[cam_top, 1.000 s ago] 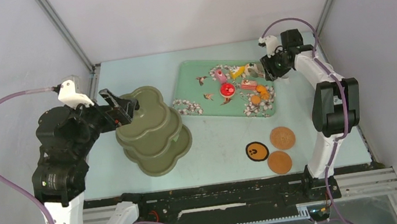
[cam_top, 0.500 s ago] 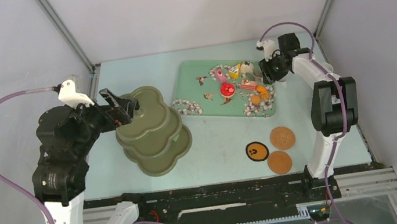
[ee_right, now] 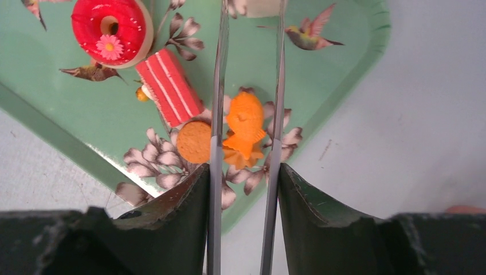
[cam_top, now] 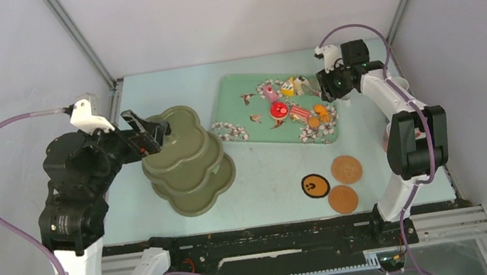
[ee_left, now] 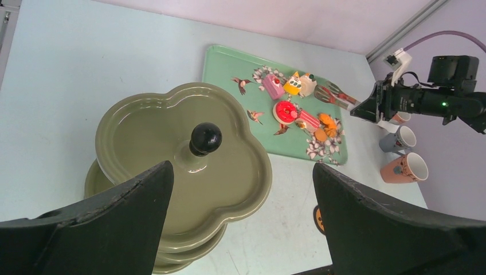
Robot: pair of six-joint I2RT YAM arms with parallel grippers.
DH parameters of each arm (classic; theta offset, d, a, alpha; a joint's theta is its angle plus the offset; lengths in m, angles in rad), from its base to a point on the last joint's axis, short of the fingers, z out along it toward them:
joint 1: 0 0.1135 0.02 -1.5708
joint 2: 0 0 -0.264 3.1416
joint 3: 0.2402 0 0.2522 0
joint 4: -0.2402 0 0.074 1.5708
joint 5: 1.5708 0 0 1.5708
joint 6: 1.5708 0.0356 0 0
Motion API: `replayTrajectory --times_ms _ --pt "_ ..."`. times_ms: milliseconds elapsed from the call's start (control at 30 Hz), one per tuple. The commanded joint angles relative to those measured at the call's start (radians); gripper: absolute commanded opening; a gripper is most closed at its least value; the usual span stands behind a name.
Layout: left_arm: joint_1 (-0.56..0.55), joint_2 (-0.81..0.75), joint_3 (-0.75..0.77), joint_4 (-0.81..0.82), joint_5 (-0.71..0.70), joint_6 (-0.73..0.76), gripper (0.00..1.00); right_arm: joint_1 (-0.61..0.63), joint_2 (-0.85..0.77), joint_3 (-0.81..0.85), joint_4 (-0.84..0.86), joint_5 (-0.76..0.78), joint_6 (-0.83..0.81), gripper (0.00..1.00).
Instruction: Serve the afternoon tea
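My right gripper is shut on metal tongs, whose two arms run out over the tray. An orange fish pastry lies between the arms. Beside it are an orange cookie, a red striped cake and a red donut. Pink and yellow pastries lie further back. The tongs' tips are cut off in the right wrist view. My left gripper hangs open above the olive three-tier stand. All the tiers that show are bare.
The pastries lie on a mint floral tray. Three cups stand by the right wall, behind my right arm. Two brown coasters and a black one lie near the front right.
My right arm has swung its elbow out to the right and the tongs have shifted a little over the tray's right part. The left arm has not moved.
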Motion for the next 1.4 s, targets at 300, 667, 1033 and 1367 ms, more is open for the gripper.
replayTrajectory --times_ms 300,667,1033,1367 --pt "-0.007 -0.002 0.014 0.023 -0.006 0.013 0.98 -0.009 0.034 0.101 0.052 -0.008 0.025 0.47" --pt "-0.007 0.007 0.022 0.024 -0.012 0.014 0.98 -0.006 0.113 0.171 0.056 -0.014 0.041 0.48" --pt "-0.008 0.014 0.025 0.03 -0.005 0.014 0.98 0.01 0.157 0.192 0.051 0.0 0.083 0.44" --pt "-0.013 0.004 0.029 0.032 0.006 0.007 0.98 0.002 0.075 0.155 0.047 0.044 0.168 0.03"
